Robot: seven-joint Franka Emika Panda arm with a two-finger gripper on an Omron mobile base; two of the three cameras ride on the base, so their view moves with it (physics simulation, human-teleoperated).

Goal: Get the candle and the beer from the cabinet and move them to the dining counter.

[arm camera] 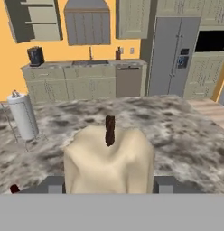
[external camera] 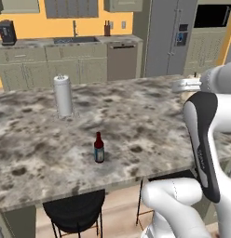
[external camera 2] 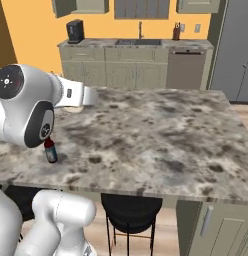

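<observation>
Status: the beer point(external camera: 99, 148) stands upright on the dining counter point(external camera: 150, 125), near the front edge and well apart from the paper-towel roll point(external camera: 63, 95). That half of the task I judge complete.

The candle point(arm camera: 109, 160) sits between my fingers, cream body and dark wick facing the hand camera; my gripper point(arm camera: 109, 184) is closed on it at a middling width. In the left base view my hand hangs over the right part of the marble top. Whether the candle's base touches the surface, I cannot tell.

Step in hand: delivery of the candle to the counter. The open cabinet point(arm camera: 35, 20) on the far wall appears finished with.

Next move, in my judgement: lower until the candle rests flat on the marble, well apart from the bottle, spread the fingers, then lift straight away.
</observation>
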